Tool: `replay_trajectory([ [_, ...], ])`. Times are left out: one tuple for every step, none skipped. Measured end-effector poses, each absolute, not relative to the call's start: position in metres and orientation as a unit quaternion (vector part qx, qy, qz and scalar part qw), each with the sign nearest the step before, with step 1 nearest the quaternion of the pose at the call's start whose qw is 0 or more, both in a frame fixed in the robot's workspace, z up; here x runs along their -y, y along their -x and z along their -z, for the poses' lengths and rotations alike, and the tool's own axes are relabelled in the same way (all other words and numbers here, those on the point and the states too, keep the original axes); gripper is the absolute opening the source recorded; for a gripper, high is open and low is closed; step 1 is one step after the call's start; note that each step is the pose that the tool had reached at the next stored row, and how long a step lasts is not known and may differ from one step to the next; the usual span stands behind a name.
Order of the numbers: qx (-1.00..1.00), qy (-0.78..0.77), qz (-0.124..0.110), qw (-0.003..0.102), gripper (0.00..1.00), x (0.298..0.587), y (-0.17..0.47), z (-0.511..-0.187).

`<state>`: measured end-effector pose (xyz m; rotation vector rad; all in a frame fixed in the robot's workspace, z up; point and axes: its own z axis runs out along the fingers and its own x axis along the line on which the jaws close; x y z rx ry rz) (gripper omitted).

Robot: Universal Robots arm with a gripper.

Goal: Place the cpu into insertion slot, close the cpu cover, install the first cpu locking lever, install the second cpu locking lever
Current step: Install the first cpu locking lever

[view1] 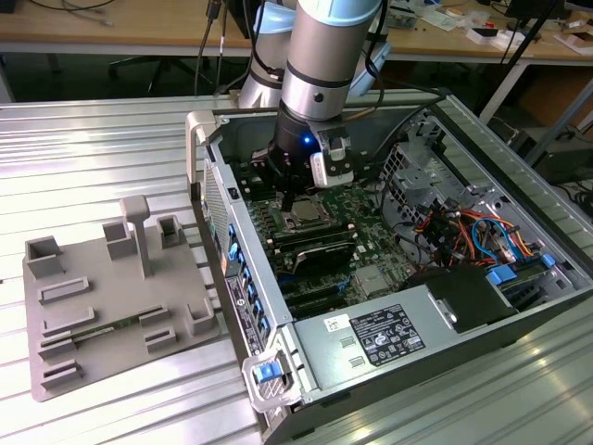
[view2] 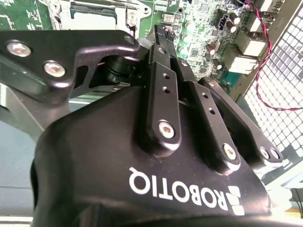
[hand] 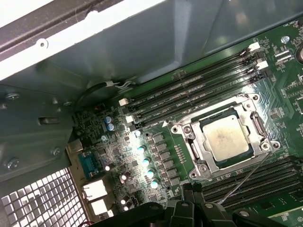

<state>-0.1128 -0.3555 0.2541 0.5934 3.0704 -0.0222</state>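
Arm is inside the open PC case (view1: 519,306), which lies on its side on the ribbed metal worktop (view1: 111,148); the hand (view1: 291,197) hangs just above the CPU area of the motherboard (view1: 371,218). In the first wrist view the cpu (hand: 226,138) sits flat in the insertion slot (hand: 196,152), silver-grey top facing up, and the cpu cover (hand: 252,113) lies down around it as a silver frame with the chip showing through the cut-out. A thin wire locking lever (hand: 246,175) runs slanted from the socket's corner out over the RAM slots (hand: 246,182) beside it, so it looks unlatched; the other lever's state I can't tell. More long black RAM slots (hand: 194,92) lie on the far side of the socket, capacitors (hand: 144,163) and rear ports (hand: 92,191) toward the perforated case wall (hand: 42,198). Hand: in the second wrist view the fingers (view2: 163,85) look drawn together with nothing visible between them, tips near the socket corner (view2: 94,14); the fingertips (hand: 191,194) sit just beside the lever in the first wrist view, contact unclear. On the exterior view's left, a grey parts fixture (view1: 111,306) sits on the worktop well apart from the case. Power supply (view1: 389,338) at the case's near end.
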Motion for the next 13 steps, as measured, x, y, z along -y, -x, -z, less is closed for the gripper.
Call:
replay_trajectory([
  [-0.982, -0.188, 0.007, 0.007, 0.11, 0.3555, 0.1128, -0.2541],
  [-0.982, -0.187, 0.007, 0.007, 0.11, 0.3555, 0.1128, -0.2541],
  [-0.983, -0.186, 0.007, 0.007, 0.11, 0.3555, 0.1128, -0.2541],
  [-0.983, -0.184, 0.007, 0.007, 0.11, 0.3555, 0.1128, -0.2542],
  [-0.983, -0.182, 0.007, 0.007, 0.11, 0.3555, 0.1128, -0.2542],
  [-0.984, -0.18, 0.007, 0.007, 0.11, 0.3555, 0.1128, -0.2541],
  [-0.984, -0.18, 0.007, 0.007, 0.11, 0.3555, 0.1128, -0.2542],
  [-0.984, -0.179, 0.007, 0.007, 0.11, 0.3555, 0.1128, -0.2542],
  [-0.984, -0.178, 0.007, 0.007, 0.11, 0.3555, 0.1128, -0.2541],
  [-0.984, -0.177, 0.007, 0.007, 0.11, 0.3555, 0.1128, -0.2542],
  [-0.984, -0.175, 0.007, 0.007, 0.11, 0.3555, 0.1128, -0.2542],
  [-0.985, -0.174, 0.007, 0.007, 0.11, 0.3555, 0.1128, -0.2542],
  [-0.985, -0.172, 0.007, 0.007, 0.11, 0.3555, 0.1128, -0.2542],
])
